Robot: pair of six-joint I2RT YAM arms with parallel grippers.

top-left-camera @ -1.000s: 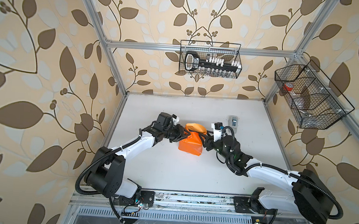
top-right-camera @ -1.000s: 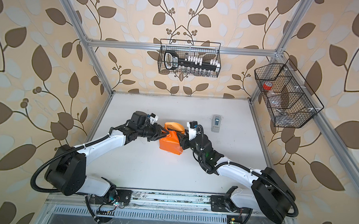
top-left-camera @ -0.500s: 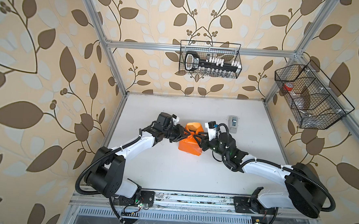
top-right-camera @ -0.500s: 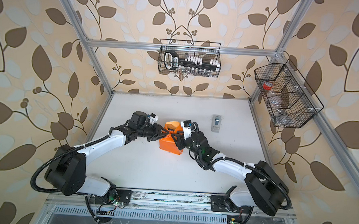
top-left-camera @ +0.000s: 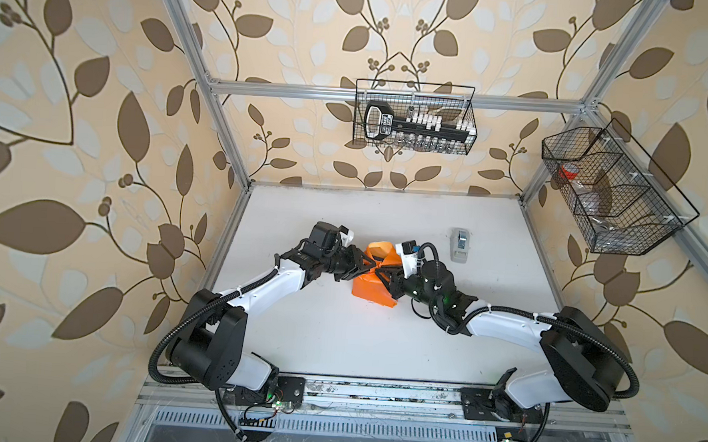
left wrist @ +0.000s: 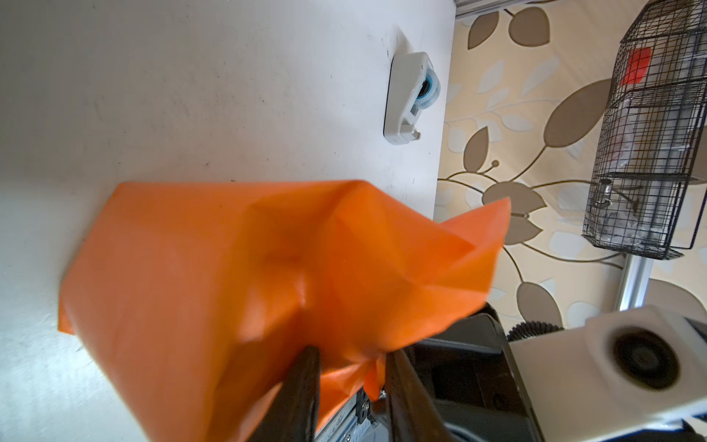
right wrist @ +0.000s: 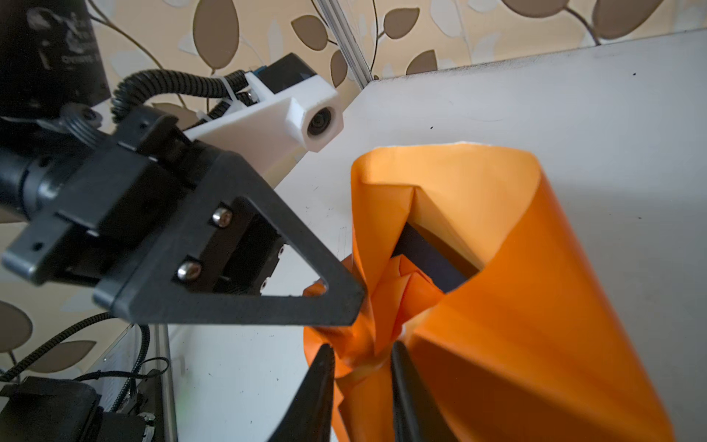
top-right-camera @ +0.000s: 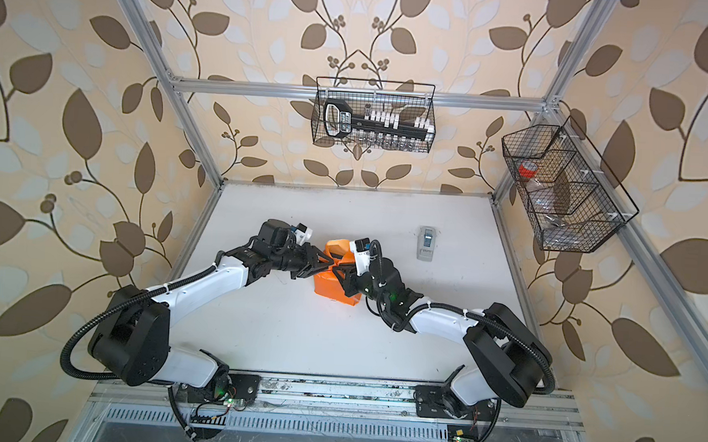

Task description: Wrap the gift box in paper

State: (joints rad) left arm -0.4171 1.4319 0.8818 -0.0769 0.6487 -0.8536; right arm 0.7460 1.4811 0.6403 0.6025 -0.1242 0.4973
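Parcel sits mid-counter point(top-left-camera: 337, 346), near the tape dispenser point(top-left-camera: 459, 245), on the dispenser's side toward the left arm and a little closer to the arm bases.

- The paper point(top-left-camera: 370, 291): bright orange, thin, faint sheen. Already rolled round the gift box as a loose sleeve, with creases and soft triangular folds at the open end.
- The gift box point(right wrist: 428, 260): only a matte black edge shows, deep inside the sleeve's mouth. The rest is covered.
- Left gripper point(left wrist: 350, 386): jaws nipped on a bunched flap of the paper at that mouth.
- Right gripper point(right wrist: 359, 367): jaws also pressed onto gathered paper, just beside the left one. The tips nearly meet over the same end.

Handling, as judged:
- The sheet looks light, limp and slick, so it holds a crease but tears if the two arms pull apart.
- The box is likely light and stiff, so it may slide inside the sleeve.
- Best hold is on the doubled folds near a box corner, not a single-layer edge.
- Press the flaps flat against the box face.

The dispenser is hard grey-white plastic with a bluish roll. It lies apart from the parcel, untouched.
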